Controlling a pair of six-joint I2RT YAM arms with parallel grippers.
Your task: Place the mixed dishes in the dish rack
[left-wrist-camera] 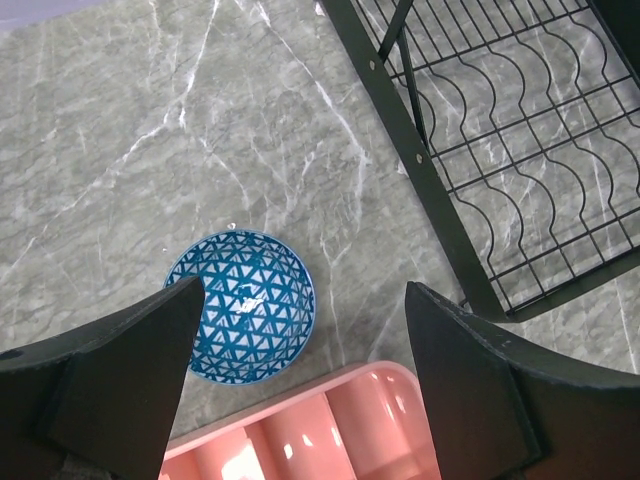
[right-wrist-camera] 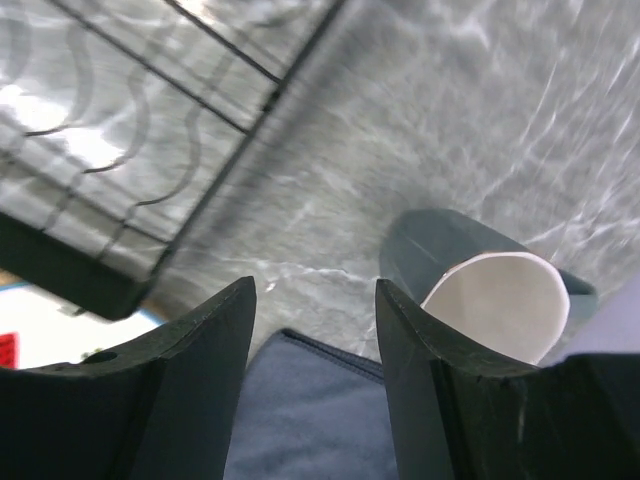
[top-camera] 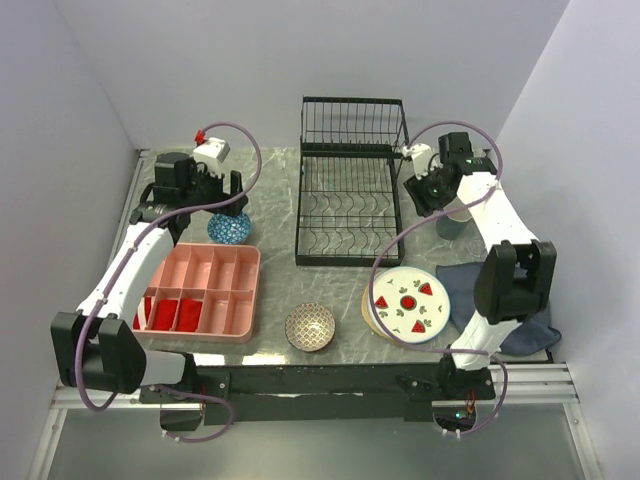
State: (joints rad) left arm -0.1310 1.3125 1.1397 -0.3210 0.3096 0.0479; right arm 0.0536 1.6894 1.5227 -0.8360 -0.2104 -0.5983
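We saw a pink compartment tray [top-camera: 228, 290] on the grey marble-look table [top-camera: 275, 290], near-left, with red pieces [top-camera: 172, 313] in its near-left compartments. A dark blue-grey cloth [top-camera: 468, 290] lay at the right edge, partly hidden. A grey-green cup [right-wrist-camera: 480, 270] with a pale inside stood beside the cloth. White walls [top-camera: 280, 50] enclosed the table.

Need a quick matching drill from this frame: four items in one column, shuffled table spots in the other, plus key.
Items:
1. blue bowl
2. brown bowl
3. watermelon plate
4. dish rack

Places:
A. near edge, centre
B. under the left gripper
C. back centre
D. near right, beside the cloth

Pairs: 1-B, 2-A, 3-D, 4-C
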